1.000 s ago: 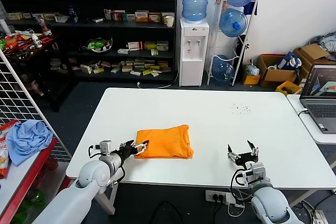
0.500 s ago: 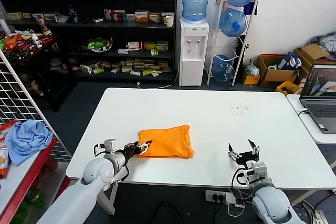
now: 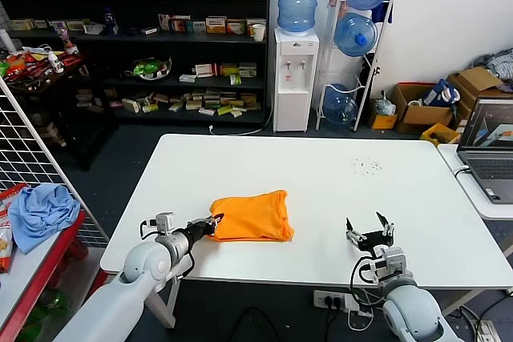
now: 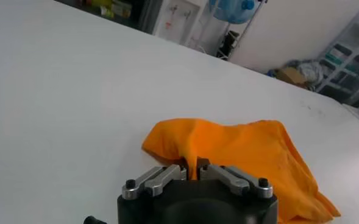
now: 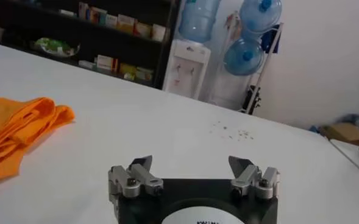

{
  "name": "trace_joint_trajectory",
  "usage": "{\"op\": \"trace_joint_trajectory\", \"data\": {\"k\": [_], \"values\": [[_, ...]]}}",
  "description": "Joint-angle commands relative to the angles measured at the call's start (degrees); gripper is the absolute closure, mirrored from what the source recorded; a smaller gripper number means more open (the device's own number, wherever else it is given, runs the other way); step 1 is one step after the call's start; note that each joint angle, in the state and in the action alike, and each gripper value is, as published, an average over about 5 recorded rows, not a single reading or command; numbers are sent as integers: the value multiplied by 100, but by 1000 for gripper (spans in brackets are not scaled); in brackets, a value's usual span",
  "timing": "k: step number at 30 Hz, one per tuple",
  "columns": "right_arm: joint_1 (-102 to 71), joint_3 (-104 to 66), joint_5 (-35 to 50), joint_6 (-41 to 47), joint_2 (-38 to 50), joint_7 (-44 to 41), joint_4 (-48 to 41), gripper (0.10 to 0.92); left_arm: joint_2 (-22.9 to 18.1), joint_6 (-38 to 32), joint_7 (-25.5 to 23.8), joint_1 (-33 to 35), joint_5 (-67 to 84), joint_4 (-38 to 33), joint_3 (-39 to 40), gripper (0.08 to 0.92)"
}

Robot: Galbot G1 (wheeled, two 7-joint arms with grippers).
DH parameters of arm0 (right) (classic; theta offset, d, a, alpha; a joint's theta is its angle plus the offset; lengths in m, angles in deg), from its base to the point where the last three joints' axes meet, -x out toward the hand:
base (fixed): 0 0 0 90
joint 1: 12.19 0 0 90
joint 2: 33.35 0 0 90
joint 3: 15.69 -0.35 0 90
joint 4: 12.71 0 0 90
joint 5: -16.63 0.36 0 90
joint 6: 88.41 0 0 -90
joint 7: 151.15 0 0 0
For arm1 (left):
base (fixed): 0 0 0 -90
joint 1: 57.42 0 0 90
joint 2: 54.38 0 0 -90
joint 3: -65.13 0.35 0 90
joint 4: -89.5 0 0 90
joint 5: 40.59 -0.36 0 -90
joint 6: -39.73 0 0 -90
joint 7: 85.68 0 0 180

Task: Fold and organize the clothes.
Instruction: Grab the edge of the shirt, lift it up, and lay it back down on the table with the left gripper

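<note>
The orange T-shirt (image 3: 250,215) lies folded into a bundle near the table's front edge, left of centre. My left gripper (image 3: 212,223) is at the bundle's left end, shut on a pinched fold of the orange fabric (image 4: 193,163), which rises between its fingers. In the left wrist view the rest of the T-shirt (image 4: 246,152) spreads out beyond the jaws. My right gripper (image 3: 368,232) rests open near the front edge on the right, nothing between its fingers (image 5: 138,168). From the right wrist, the T-shirt (image 5: 17,131) shows off to one side.
The white table (image 3: 337,174) has a few dark specks (image 3: 368,166) at its far right. A laptop (image 3: 490,150) sits on a side table to the right. A light blue cloth (image 3: 42,210) lies on a red shelf to the left, in front of a wire grid.
My left gripper has gone from open at the T-shirt's left edge to shut on a fold of it. The bundle's left end is bunched up. The right arm has barely moved.
</note>
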Motion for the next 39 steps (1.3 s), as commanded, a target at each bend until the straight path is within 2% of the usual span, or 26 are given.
{"op": "trace_joint_trajectory", "data": {"k": [1,7,14,22,27,29,32,39], "values": [[31,76,-7,6,-33,4,51,203,927,90,278,97,-7,-349,-208,838],[127,235,-26,13,-96,1,71,203,2049,271,490,172,-353,-342,-551,838],[194,382,-49,30,-162,0,174,203,2994,76,373,20,-1742,238,-593,838],[151,392,-75,-8,-166,-13,263,203,3615,-194,233,-198,-2934,563,-549,838],[161,371,-65,-6,-150,-13,329,203,3921,-280,210,-453,-2950,625,-453,838],[163,362,-63,-6,-155,-12,342,203,3928,-264,258,-475,-2754,500,-433,838],[146,356,-73,-9,-175,-9,340,203,3667,-196,407,-395,-2368,118,-402,838],[62,322,-175,-21,-250,-5,258,203,2464,-59,881,-67,-1972,-633,-158,838]]}}
